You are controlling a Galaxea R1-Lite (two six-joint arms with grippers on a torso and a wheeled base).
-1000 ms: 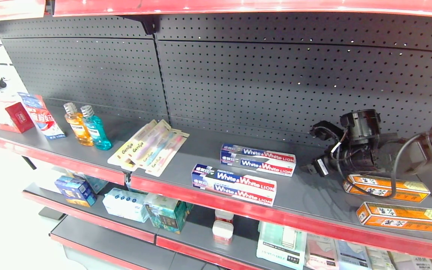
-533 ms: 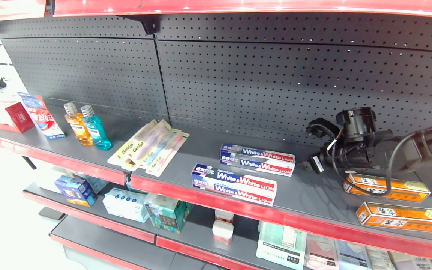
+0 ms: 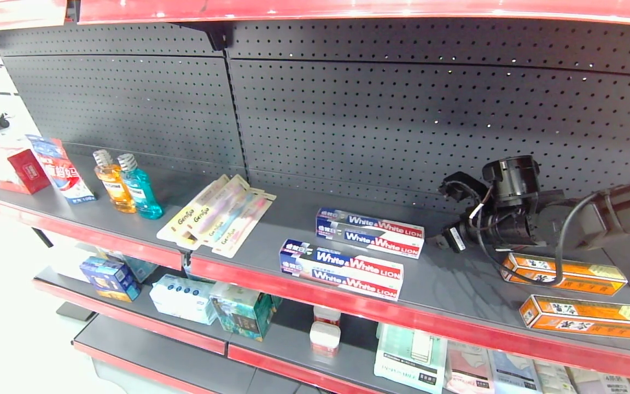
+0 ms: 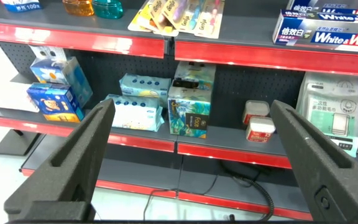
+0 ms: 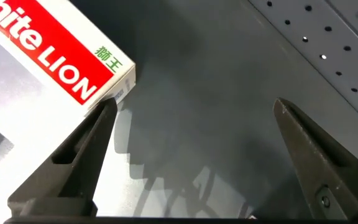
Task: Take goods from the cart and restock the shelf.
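1. The right claw [image 3: 446,239] hovered low over the shelf [image 3: 457,284] with its fingers [image 5: 73,162] spread wide and nothing between them but bare shelf surface.
2. One finger's tip sat at the end corner of the rear toothpaste box [image 3: 369,232]. I could not tell whether it actually touched the carton.
3. The left claw [image 4: 191,106] was also spread wide and held nothing. It faced the lower shelves, where a green box [image 4: 191,99] stood.
4. The rear toothpaste box lay flat, slightly askew, just behind the front toothpaste box [image 3: 341,268], which lay along the shelf's red front lip [image 3: 457,325].
5. On the right, two orange boxes [image 3: 564,271] lay flat, the nearer one close to the lip and the farther one under the right arm's cable.
6. Open shelf stretched between the toothpaste boxes and the orange boxes, and back to the pegboard wall [image 3: 402,120].
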